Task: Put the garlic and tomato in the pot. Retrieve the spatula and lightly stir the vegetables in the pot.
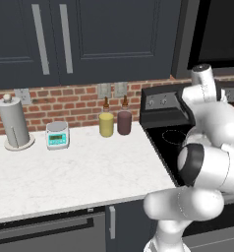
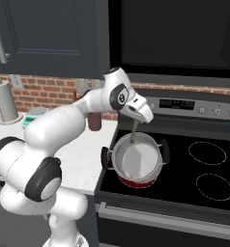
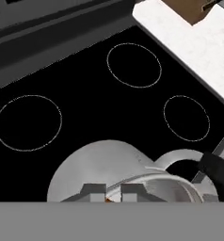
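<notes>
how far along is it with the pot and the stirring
Late stage, by the look of it. The gripper hangs over the pot on the stove, shut on a thin handle that reaches down into it, apparently the spatula. Garlic and tomato can't be made out inside, so loading is unconfirmed; stirring seems in hand.

Glossy white rounded arm (image 2: 64, 123) segs w/ dark grey joint bands, small dark pincer (image 3: 113, 192) tips

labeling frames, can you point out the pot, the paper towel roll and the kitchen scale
pot (image 2: 136, 164): right base view, on its pale inner wall.
paper towel roll (image 1: 13, 120): left base view, on the side of the roll.
kitchen scale (image 1: 57, 135): left base view, on its front face.
</notes>
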Controlling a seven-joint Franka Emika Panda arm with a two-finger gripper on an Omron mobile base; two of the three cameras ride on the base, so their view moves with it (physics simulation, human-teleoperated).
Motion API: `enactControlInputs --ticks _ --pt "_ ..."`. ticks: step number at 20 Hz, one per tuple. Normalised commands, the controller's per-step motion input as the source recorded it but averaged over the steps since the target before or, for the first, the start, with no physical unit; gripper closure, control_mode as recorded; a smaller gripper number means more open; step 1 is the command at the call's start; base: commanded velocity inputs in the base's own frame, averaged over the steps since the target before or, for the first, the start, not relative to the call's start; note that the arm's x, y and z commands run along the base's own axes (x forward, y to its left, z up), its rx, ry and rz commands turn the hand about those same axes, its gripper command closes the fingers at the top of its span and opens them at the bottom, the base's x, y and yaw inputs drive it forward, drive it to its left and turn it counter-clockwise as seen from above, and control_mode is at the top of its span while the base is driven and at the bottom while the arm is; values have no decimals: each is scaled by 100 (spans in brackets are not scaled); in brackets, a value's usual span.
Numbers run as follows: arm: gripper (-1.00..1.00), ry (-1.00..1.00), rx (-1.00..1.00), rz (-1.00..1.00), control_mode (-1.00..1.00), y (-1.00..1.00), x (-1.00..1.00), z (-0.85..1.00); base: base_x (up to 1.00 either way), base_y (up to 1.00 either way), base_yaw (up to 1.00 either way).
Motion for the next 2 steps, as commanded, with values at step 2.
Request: enactControlInputs --ticks 2 --pt "100 -9 2 0 -100 0 15 15 0 0 0"
